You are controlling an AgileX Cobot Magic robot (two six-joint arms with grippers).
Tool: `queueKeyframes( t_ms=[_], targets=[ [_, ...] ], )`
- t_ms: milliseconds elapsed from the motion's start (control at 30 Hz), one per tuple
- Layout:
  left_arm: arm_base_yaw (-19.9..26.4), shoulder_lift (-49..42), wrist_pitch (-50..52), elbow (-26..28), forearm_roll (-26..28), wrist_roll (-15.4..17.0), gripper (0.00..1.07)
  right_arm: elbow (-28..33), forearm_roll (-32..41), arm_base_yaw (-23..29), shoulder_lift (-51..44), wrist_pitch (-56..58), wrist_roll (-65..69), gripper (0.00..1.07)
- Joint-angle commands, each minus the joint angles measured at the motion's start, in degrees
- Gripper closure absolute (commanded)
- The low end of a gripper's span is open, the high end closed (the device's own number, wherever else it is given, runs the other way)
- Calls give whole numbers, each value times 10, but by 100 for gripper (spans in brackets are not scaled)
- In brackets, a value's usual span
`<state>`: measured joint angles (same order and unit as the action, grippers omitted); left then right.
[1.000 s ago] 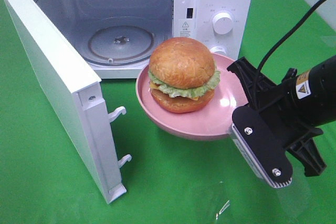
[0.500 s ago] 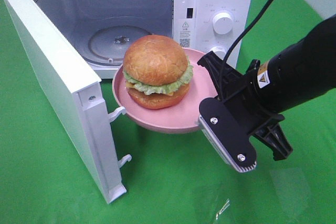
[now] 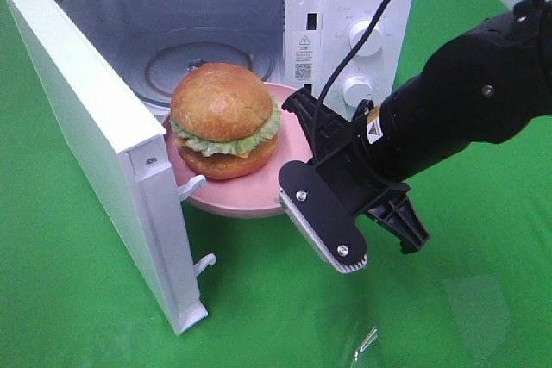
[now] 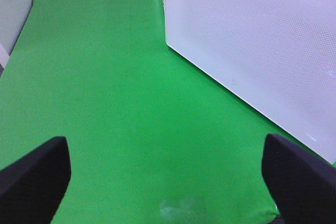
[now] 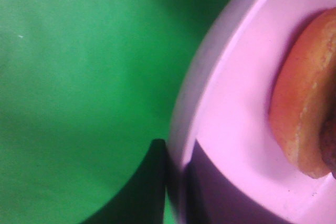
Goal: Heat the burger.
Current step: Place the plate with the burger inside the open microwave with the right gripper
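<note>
One tall stack, the burger (image 3: pixel 224 118) sits mid-plate on the pink plate (image 3: pixel 259 197). It looks light, soft and top-heavy, and a direct pinch would probably squash or shear its loose layers of bun, lettuce, cheese and patty. The plate's stiff rim is the safer hold, and the right gripper (image 3: pixel 297 161) is clamped there, on the rim's edge facing away from the oven. The plate looks smooth, so any tilt may let the burger slide.

The plate hangs above the table at the mouth of the microwave (image 3: pixel 362 6), its far rim over the sill. The turntable (image 3: pixel 207 62) lies just beyond, and the open door (image 3: pixel 95 144) stands beside it. The left gripper (image 4: pixel 165 177) hovers over the green table (image 3: pixel 431 299), jaws apart and empty.
</note>
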<state>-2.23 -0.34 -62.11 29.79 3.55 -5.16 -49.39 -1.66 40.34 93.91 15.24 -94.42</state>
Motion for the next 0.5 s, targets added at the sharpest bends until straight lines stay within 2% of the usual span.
queueKeyframes(
  t_ms=[33,500],
  targets=[
    [-2,-10,8,-1,-1,0,16,-17,5,0,-2,-41,3,107],
    [-2,-10,8,-1,-1,0,16,-85,5,5,61,-40,32,107]
  ],
)
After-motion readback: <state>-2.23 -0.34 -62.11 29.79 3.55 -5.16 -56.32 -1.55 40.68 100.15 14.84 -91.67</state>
